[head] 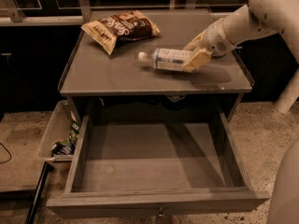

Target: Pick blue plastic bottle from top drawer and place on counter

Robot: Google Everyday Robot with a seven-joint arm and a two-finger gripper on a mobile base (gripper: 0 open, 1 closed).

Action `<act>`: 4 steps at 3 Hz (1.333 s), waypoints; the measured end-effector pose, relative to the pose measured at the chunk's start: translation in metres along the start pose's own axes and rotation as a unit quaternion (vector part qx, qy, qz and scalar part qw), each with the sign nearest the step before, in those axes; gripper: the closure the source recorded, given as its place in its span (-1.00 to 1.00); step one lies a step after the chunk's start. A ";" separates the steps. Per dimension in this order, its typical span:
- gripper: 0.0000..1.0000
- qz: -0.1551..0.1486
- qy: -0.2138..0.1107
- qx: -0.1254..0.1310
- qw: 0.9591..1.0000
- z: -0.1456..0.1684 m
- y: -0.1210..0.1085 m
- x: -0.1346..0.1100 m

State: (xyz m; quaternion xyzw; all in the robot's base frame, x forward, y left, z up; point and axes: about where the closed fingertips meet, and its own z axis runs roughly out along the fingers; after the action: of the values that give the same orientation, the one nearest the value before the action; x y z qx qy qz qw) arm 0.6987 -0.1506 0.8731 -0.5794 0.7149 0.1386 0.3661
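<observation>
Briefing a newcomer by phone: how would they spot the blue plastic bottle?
Find the grey counter above the open top drawer. Right of centre, the gripper holds the blue plastic bottle sideways; unlike the brown chip bag behind, it is clear and white-capped.
</observation>
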 end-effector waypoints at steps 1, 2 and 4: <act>1.00 0.023 -0.005 0.005 1.000 0.010 -0.015 0.002; 1.00 0.023 -0.005 0.005 1.000 0.010 -0.015 0.002; 0.15 0.023 -0.005 0.005 1.000 0.010 -0.015 0.002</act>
State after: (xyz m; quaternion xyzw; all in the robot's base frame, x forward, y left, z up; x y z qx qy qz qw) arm 0.7158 -0.1502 0.8681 -0.5605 0.7265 0.1462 0.3696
